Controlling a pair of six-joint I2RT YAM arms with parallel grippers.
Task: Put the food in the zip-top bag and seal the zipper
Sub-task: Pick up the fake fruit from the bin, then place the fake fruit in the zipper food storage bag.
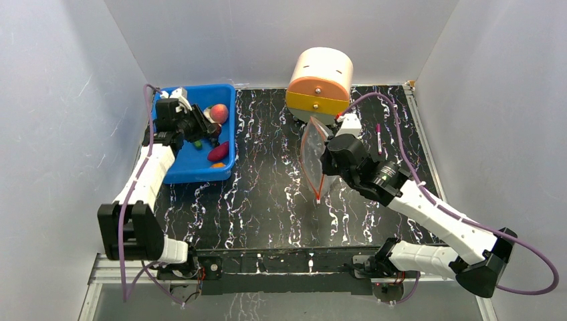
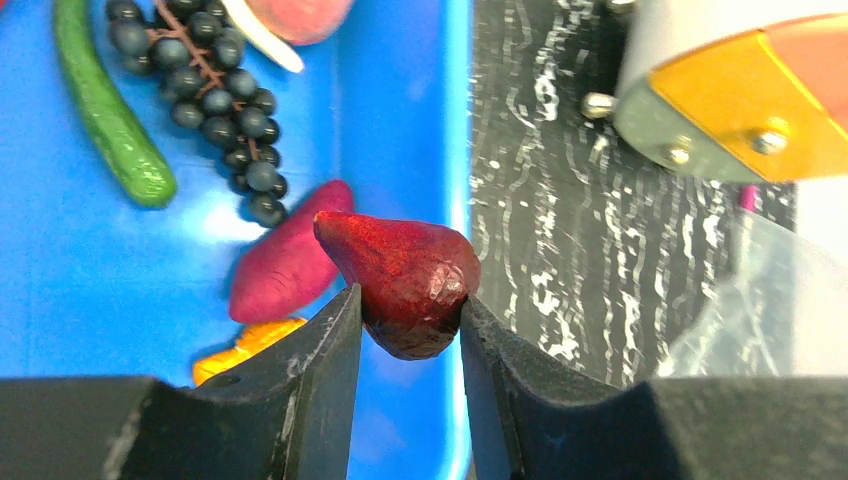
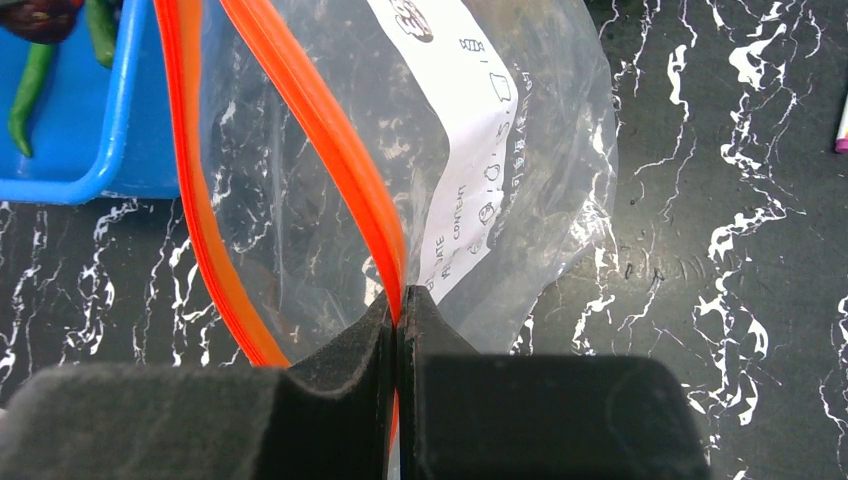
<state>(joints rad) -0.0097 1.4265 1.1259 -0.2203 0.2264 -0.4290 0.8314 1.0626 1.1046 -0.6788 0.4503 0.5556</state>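
My left gripper (image 1: 211,130) (image 2: 410,300) is shut on a dark red pointed toy food (image 2: 405,275), held above the right rim of the blue bin (image 1: 194,170) (image 2: 400,120). In the bin lie a pink-red round fruit (image 1: 219,112) (image 2: 300,15), a long green pepper (image 2: 105,105), dark grapes (image 2: 210,90), a dark purple piece (image 1: 218,152) (image 2: 285,265) and a small orange piece (image 1: 218,164) (image 2: 245,345). My right gripper (image 1: 326,159) (image 3: 398,305) is shut on the orange-red zipper (image 3: 330,140) of the clear zip-top bag (image 1: 312,154) (image 3: 500,200). The bag hangs upright with its mouth spread open.
A round cream and orange container (image 1: 319,80) (image 2: 740,100) stands at the back behind the bag. A pink marker (image 1: 378,138) (image 3: 841,130) lies on the black marbled table to the right. White walls close in the sides and back.
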